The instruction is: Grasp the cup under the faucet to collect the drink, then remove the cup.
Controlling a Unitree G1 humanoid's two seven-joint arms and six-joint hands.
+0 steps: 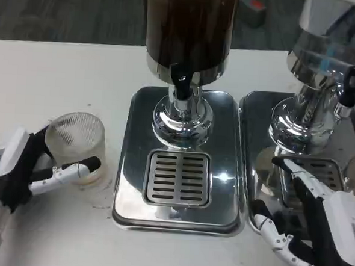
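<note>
The cup (76,140) stands on the table (48,77), left of the dispenser's drip tray (179,178).

1. You are looking through one head view, set high on the robot and tilting steeply down onto the white table (60,71).
2. It is facing forward and sitting close: the dark-filled dispenser (190,25) is running off the top edge.
3. The left hand (19,165) is entering at lower left and the right hand (316,226) at lower right.
4. Dark floor (64,8) is showing beyond the table's far edge.
</note>
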